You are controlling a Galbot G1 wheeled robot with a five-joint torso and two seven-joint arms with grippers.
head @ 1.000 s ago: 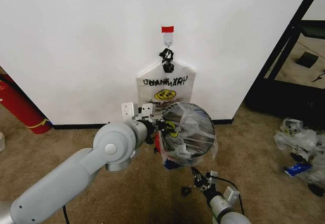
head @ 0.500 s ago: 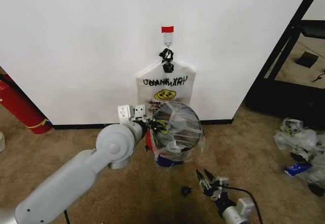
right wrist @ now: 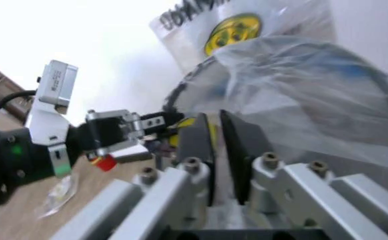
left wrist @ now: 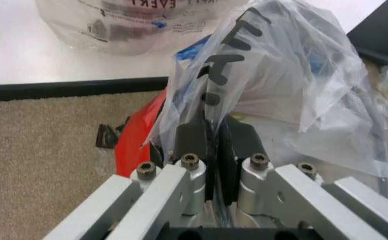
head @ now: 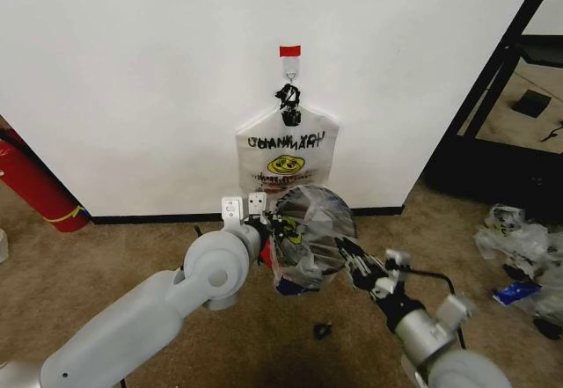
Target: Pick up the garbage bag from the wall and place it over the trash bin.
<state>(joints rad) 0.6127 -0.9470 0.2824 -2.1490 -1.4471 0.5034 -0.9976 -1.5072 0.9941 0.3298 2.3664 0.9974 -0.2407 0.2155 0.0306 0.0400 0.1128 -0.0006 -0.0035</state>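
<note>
— L gripper?
— Clamped on the garbage bag, at the bag's left edge. Film's pinched between the pads.
— R gripper?
— At the bag's right side, fingers nearly together; can't tell if it's got film.
— Bag where?
— Draped over the trash bin, which is tipped up off the carpet, below the wall.

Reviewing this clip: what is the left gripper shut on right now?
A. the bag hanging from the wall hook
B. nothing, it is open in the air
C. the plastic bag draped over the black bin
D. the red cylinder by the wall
C: in the left wrist view the left gripper has its fingers pinched together on a fold of the garbage bag, which is draped over the trash bin.
</note>
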